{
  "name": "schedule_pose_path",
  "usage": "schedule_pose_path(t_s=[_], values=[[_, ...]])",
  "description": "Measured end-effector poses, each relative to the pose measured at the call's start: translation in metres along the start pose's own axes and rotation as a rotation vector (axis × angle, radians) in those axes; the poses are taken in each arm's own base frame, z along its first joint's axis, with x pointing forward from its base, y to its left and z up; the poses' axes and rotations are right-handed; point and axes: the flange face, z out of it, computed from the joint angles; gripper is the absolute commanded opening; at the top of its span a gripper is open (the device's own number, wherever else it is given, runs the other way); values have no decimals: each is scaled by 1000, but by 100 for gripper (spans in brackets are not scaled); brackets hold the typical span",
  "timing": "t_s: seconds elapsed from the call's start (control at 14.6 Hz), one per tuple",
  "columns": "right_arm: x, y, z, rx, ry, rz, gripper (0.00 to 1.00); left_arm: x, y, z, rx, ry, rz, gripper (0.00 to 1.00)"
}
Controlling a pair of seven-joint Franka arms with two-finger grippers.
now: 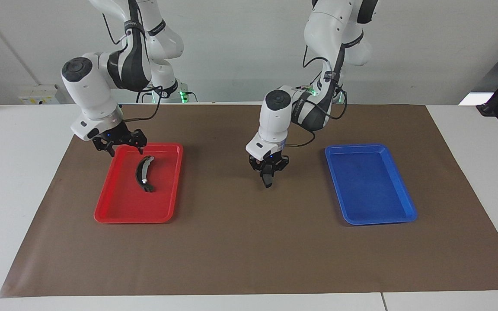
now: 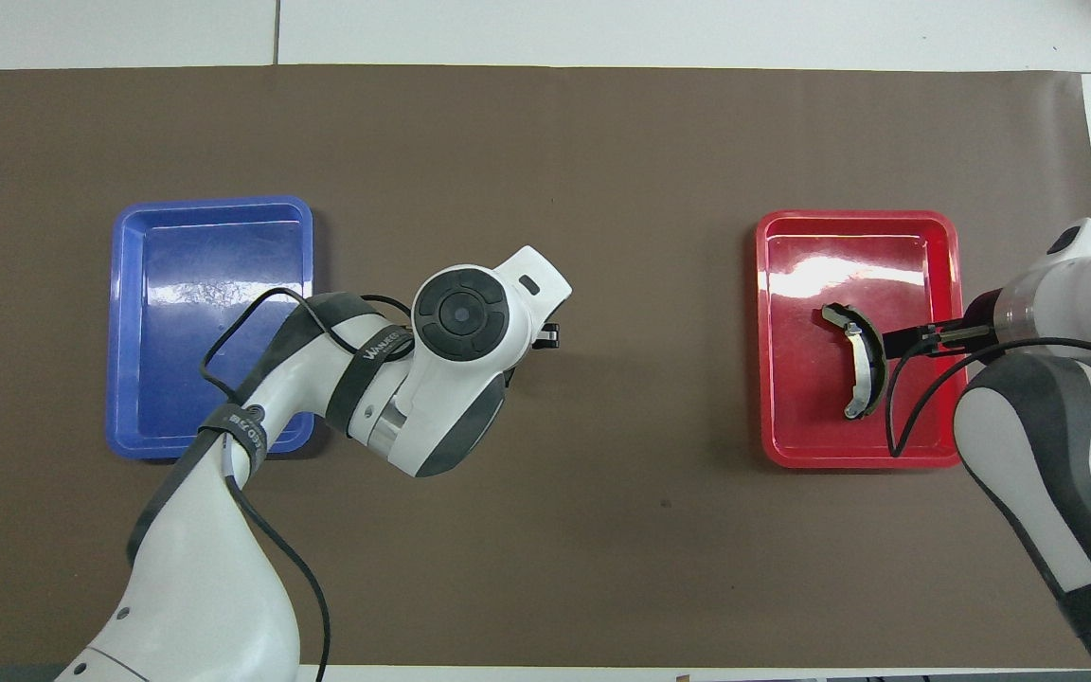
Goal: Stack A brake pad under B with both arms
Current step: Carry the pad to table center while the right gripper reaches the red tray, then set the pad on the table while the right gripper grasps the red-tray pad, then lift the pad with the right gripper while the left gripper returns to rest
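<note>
The curved black brake shoe B (image 1: 144, 173) with its silvery inner strip lies in the red tray (image 1: 130, 219); it also shows in the overhead view (image 2: 866, 360). My right gripper (image 1: 120, 146) is open and empty, over the red tray's outer side, apart from B. My left gripper (image 1: 268, 172) is over the bare middle of the mat, between the two trays. It is shut on the small dark brake pad A (image 1: 268, 180), which hangs below the fingers just above the mat. In the overhead view the left wrist hides the pad.
A blue tray (image 1: 355, 146) with nothing in it sits toward the left arm's end of the table (image 2: 214, 202). A brown mat (image 1: 240, 250) covers the white table. The red tray (image 2: 853, 217) is at the right arm's end.
</note>
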Motion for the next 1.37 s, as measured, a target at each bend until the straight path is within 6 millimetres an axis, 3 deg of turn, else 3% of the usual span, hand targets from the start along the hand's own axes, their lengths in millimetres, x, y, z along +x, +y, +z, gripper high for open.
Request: schedule_pose_path(t_s=[0.07,0.21,0.34,0.48,0.55,0.75,0.82,0.89,0.96,1.03,1.09,1.23,1.37], values=[[-1,2,19,0,20,-19,100,-4,7,9,1,-3,11,28],[-3,3,51,-5,41,-36,100,-6,9,24,7,-10,15,100],[-5,4,74,-8,44,-58,100,-1,3,25,9,-5,3,100],[-7,3,90,-9,42,-70,99,9,-16,6,24,-16,-31,100],[-7,3,94,-8,38,-72,98,16,-37,-17,35,-33,-59,100],[-9,2,103,-8,37,-74,93,30,-128,-94,63,-105,-77,100],[-10,2,107,-7,33,-74,86,28,-161,-112,74,-149,-67,100],[-10,2,110,-6,28,-74,72,25,-193,-125,77,-190,-42,100],[-10,2,112,-6,26,-74,49,24,-225,-136,72,-216,-12,100],[-10,2,112,-6,25,-74,11,24,-255,-146,63,-225,1,100],[-10,2,112,-6,25,-74,0,24,-283,-155,55,-225,-7,100],[-9,2,111,3,30,-62,0,22,-333,-178,44,-210,-59,100],[-5,2,106,19,27,-44,0,19,-364,-209,37,-185,-84,100]])
